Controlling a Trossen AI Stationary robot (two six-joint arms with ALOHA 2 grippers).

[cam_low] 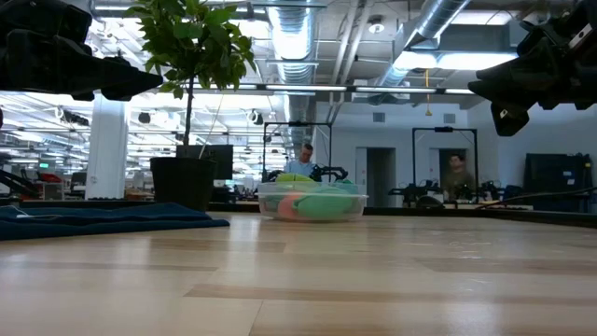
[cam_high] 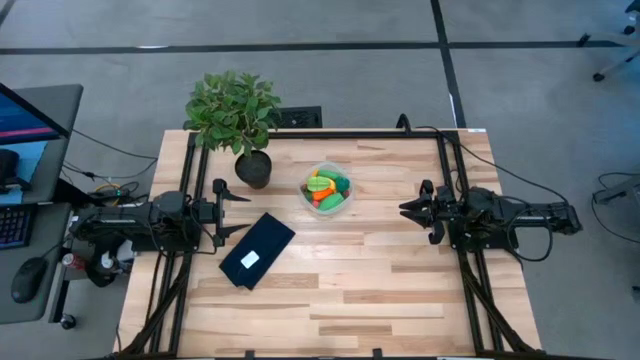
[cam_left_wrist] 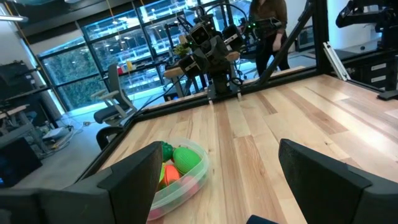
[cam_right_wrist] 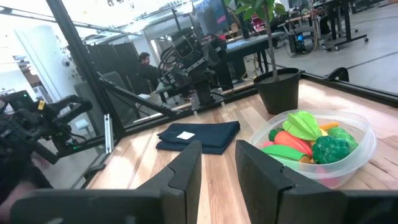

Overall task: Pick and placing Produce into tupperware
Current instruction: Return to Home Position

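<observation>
Your left hand (cam_high: 240,211) hovers over the desk's left edge, fingers spread wide and holding nothing; the left wrist view shows planks and part of the tupperware beyond them. Your right hand (cam_high: 404,209) hovers over the right edge, facing the left one. Its fingers (cam_right_wrist: 186,171) stand a narrow gap apart, and it holds nothing.

Between the hands, toward the far side of the desk and well apart from both, stands the tupperware (cam_high: 349,201). It is upright, mouth up, and being round it has no long axis. The produce (cam_high: 326,188) is heaped inside. In the right wrist view an orange carrot (cam_right_wrist: 292,142) and a green oblong piece (cam_right_wrist: 285,152) lie side by side, long axes nearly parallel. A pale green piece (cam_right_wrist: 305,124) rests on top and a bumpy green one (cam_right_wrist: 329,149) sits against the wall. You cannot tell from above which way their ends point.

Just beside the tupperware is a potted plant (cam_high: 235,110). A dark folded cloth with a white label (cam_high: 257,250) lies askew near the left hand.

The desk (cam_high: 380,290) is pale wooden planking inside a dark frame. Around it you see grey floor and a keyboard and mouse at left. The low view shows ceiling ducts and two people far behind.
</observation>
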